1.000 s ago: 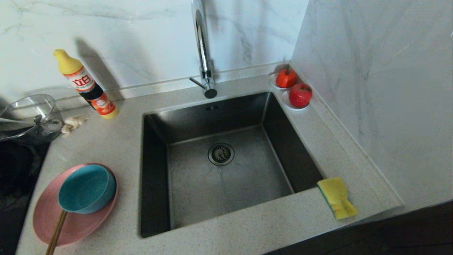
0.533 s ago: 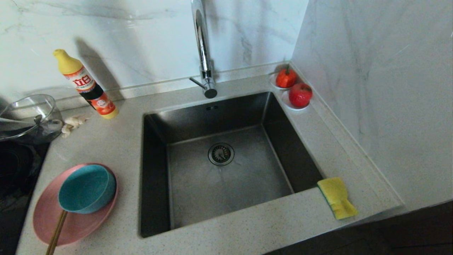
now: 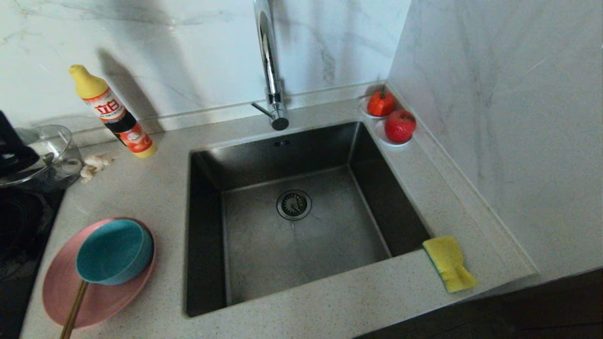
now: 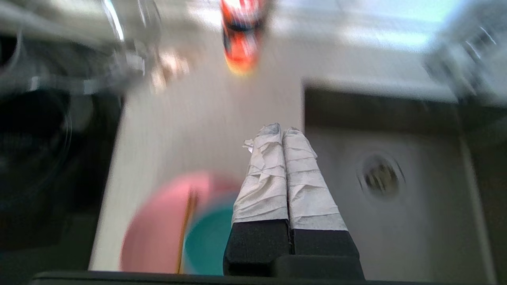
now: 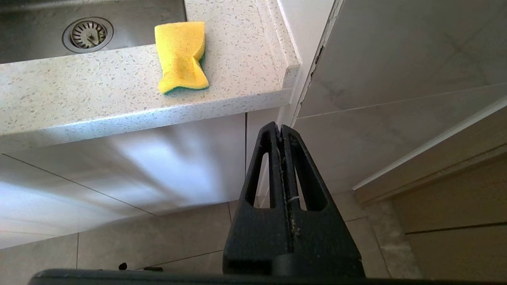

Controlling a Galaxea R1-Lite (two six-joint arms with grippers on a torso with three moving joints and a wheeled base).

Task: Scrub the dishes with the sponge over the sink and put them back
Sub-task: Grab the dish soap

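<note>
Dishes stacked at lower left, nothing lifted yet.

Your round teal bowl (image 3: 114,251) sits on the wide pink plate (image 3: 61,292), thin brown chopsticks (image 3: 74,308) alongside; judge them stiff and slippery, so take rims. The soft yellow sponge (image 3: 448,262) lies lower right on the counter (image 3: 155,188). Left gripper (image 4: 282,132) fingers closed, empty; right gripper (image 5: 281,127) likewise, parked below.

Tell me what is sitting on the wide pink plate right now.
On the wide pink plate sits a round teal bowl, with brown wooden chopsticks running out from beneath it. The plate surface under the bowl is hidden.
</note>
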